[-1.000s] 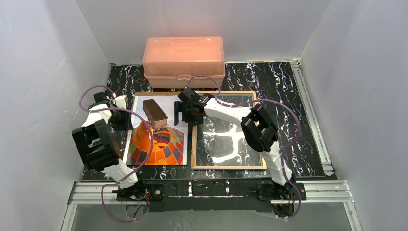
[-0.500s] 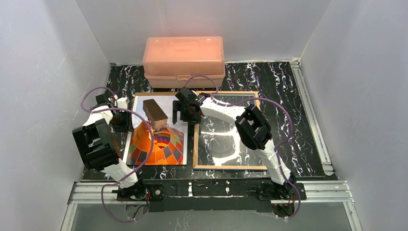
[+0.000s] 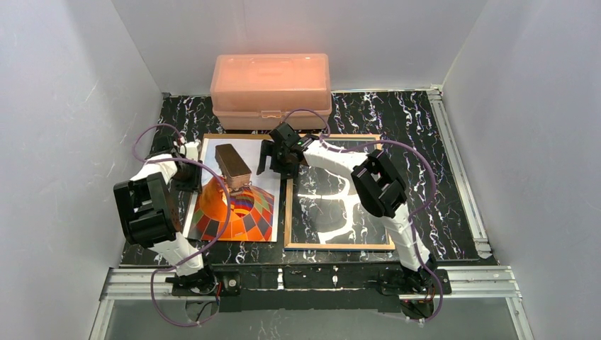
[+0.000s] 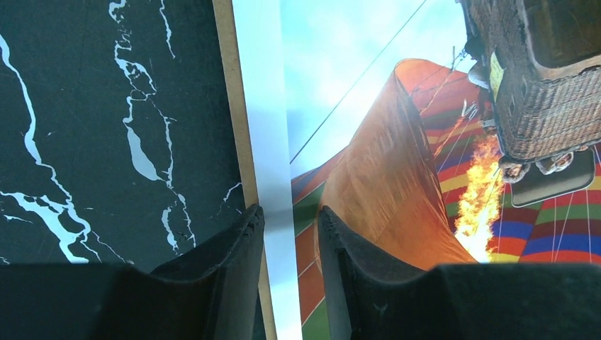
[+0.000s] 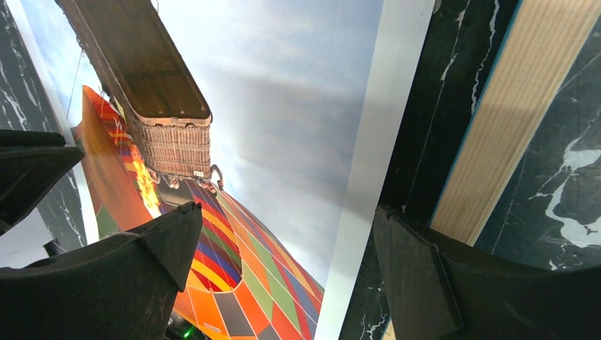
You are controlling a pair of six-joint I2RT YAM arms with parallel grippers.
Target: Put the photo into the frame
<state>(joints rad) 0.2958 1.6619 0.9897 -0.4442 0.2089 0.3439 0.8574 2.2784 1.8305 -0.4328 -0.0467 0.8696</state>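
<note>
From above, the photo lies flat on the counter, at 9 o'clock from the frame, with a thin strip of counter between them. The left jaws sit at the photo's 9 o'clock edge. They are small and dark from up here, so I cannot read their gap in this view. The right jaws hang spread near the photo's 2 o'clock corner. The arm behind them crosses the frame and hides its 11 o'clock corner. A salmon box stands at 12 o'clock behind everything.

In the left wrist view, the left jaws stand a narrow slot apart and are not pinching anything I can see. The white margin of the photo runs straight up through that slot. One finger is over the balloon side. The other is over a tan strip that borders the margin, with the counter at 9 o'clock of it. Whether the tips touch the print is hidden. The basket is cut off at 2 o'clock.

In the right wrist view, the right jaws are spread wide and hold nothing. The photo fills the space from 9 to 12 o'clock. Its white margin, a strip of counter and the tan rail of the frame lie towards 2 o'clock. A black wedge at 9 o'clock is too cropped to identify.
</note>
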